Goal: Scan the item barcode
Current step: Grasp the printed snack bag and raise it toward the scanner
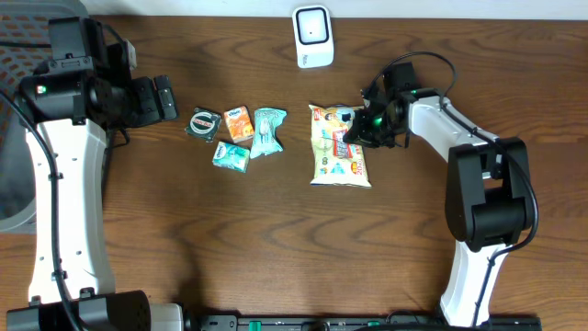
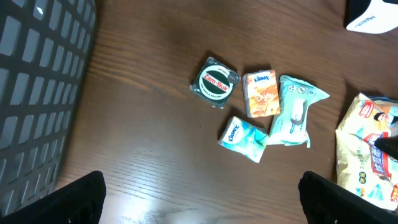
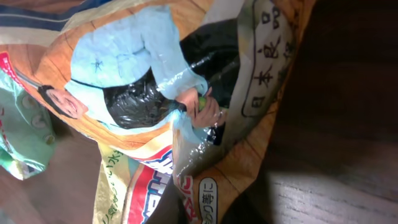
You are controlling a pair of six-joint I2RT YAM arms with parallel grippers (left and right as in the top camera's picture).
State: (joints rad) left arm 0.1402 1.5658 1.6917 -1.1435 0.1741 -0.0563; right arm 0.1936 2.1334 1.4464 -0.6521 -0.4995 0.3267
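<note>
Pinching snack bag's right side in closed right end effector (image 1: 356,129); needing carry up-left to scanner (image 1: 313,37) (left end effector (image 1: 163,97) gaping, farther).

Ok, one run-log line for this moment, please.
phase: grasp | right gripper: shut on snack bag, right side | bag: not lifted | left gripper: open, idle | scanner: beyond bag, unused

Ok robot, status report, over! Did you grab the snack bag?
Left tool open, off to the side. Right tool shut on snack bag's right side. Bag lying on table. Nothing between it and scanner.
</note>
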